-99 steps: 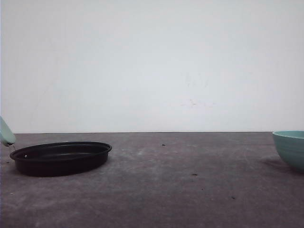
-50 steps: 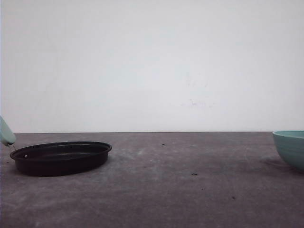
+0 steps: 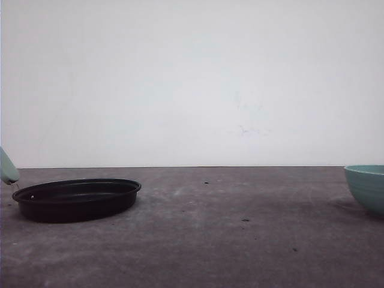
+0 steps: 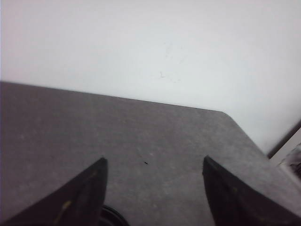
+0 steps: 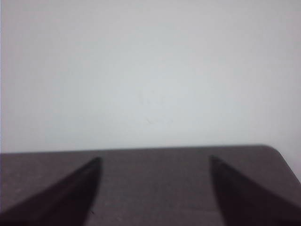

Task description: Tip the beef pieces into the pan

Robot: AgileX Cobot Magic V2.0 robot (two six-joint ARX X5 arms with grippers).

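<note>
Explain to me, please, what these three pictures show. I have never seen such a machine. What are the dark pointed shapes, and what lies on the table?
The machine is a robot with two arms, each ending in a two-fingered gripper. One picture comes from a camera looking forward over a grey table. On the robot's left side stands a shallow black pan with a pale green handle at the picture's edge. At the right edge is part of a teal bowl. What the bowl contains cannot be seen from this low angle.

The other two pictures come from cameras on the wrists. The dark pointed shapes are the fingers of the left gripper and the right gripper. Both are spread open and hold nothing, with table, white wall and, in the left view, the pan's rim beyond them.
</note>
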